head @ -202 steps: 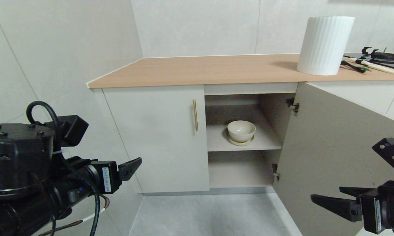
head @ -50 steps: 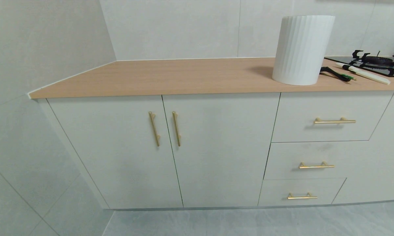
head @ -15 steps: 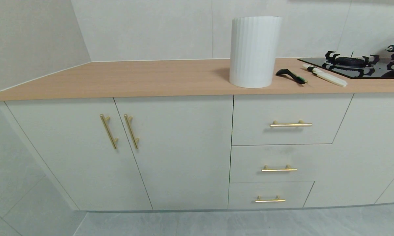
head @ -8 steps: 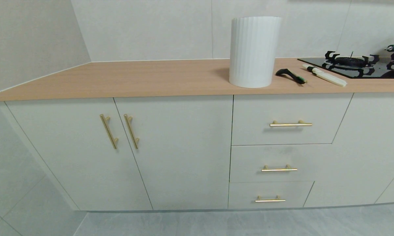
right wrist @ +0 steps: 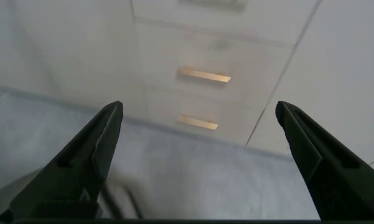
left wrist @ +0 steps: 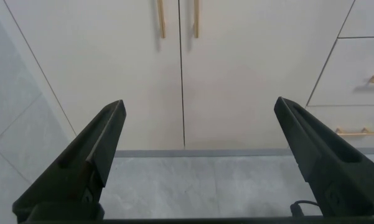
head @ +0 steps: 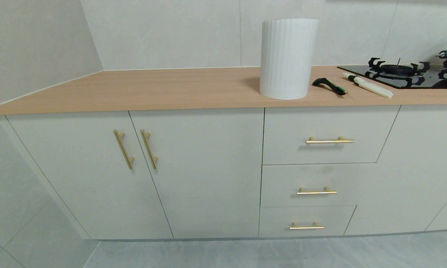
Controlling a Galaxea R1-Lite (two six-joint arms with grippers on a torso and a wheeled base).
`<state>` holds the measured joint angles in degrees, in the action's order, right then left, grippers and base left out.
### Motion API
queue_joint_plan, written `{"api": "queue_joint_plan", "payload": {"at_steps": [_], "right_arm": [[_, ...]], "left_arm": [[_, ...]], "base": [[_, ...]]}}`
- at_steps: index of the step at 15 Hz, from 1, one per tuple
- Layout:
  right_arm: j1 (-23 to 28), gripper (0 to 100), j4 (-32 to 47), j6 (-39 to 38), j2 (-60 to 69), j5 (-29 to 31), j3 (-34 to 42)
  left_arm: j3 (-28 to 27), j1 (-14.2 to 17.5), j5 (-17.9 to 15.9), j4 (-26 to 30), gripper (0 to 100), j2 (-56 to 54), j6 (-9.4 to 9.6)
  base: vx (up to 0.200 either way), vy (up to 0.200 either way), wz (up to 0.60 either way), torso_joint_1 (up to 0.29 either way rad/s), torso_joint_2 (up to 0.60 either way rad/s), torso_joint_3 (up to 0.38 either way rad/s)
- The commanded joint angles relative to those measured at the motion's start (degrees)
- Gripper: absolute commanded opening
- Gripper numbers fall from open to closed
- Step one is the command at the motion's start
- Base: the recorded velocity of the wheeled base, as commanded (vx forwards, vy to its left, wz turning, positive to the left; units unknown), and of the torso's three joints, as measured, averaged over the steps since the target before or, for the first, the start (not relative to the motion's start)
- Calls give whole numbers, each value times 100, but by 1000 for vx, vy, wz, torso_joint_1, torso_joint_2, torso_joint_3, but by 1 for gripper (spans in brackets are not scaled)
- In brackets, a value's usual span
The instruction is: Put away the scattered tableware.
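On the wooden countertop (head: 153, 89), a black-handled utensil (head: 328, 85) and a long cream utensil (head: 370, 86) lie beside a tall white ribbed container (head: 287, 58). Below it the two cabinet doors (head: 205, 171) are closed, their brass handles (head: 149, 149) side by side. My left gripper (left wrist: 199, 107) is open and holds nothing; it hangs low over the floor, facing the seam between the doors (left wrist: 182, 74). My right gripper (right wrist: 199, 109) is open and holds nothing; it faces the lower drawer handles (right wrist: 204, 76).
Three stacked drawers (head: 329, 141) stand to the right of the doors. A black gas hob (head: 398, 70) is set into the counter at the far right. A tiled wall (head: 34, 48) closes the left side. Grey floor tiles (head: 245, 253) stretch before the cabinets.
The cabinet door that stood open 13.5 s ago, showing a bowl on a plate, is now closed. The camera has shifted and both arms have left the head view. Almost nothing changed in the head view over the last second, but my right gripper is moving.
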<state>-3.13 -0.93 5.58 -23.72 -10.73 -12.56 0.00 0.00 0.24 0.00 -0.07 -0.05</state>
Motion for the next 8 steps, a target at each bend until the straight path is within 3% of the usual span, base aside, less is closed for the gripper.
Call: {"api": "queue_joint_plan", "payload": {"at_steps": [1,8], "right_arm": [[-196,100,-66,-13,-2866,-272,-1100],[-170,100,-443,-75,-6136,-246,-2673]], "left_arm": [[0,-9,2,0,100,7,-4],[0,0,2,0,100,7,-4]], "base": [[0,0,0,0,0,0],[0,0,0,0,0,0]]}}
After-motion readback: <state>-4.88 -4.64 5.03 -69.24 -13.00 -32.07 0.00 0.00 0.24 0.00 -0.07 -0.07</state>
